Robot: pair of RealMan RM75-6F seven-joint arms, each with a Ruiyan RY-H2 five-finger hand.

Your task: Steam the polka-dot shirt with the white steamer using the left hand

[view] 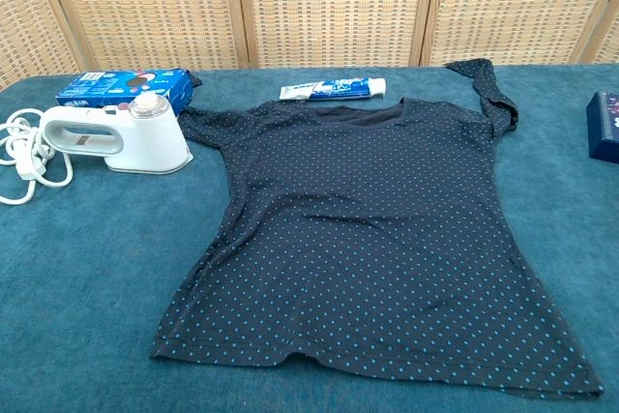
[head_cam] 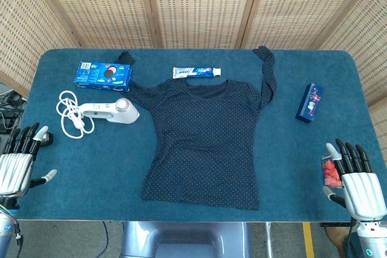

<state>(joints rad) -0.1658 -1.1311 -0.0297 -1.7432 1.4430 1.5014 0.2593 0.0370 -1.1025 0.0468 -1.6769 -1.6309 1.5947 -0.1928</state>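
Note:
A dark navy polka-dot shirt (head_cam: 208, 137) (view: 372, 239) lies spread flat in the middle of the blue table. The white steamer (head_cam: 112, 111) (view: 116, 137) rests on the table just left of the shirt's sleeve, its white cord (head_cam: 71, 115) (view: 24, 157) coiled further left. My left hand (head_cam: 19, 164) hovers at the table's near left corner, fingers apart and holding nothing, well short of the steamer. At the near right corner my right hand (head_cam: 355, 182) is likewise spread and holds nothing. Neither hand shows in the chest view.
A blue cookie box (head_cam: 104, 73) (view: 121, 86) sits behind the steamer. A toothpaste tube (head_cam: 196, 72) (view: 334, 90) lies at the shirt's collar. A dark blue box (head_cam: 309, 102) (view: 604, 125) stands right of the shirt. A small red item (head_cam: 331, 172) lies beside my right hand.

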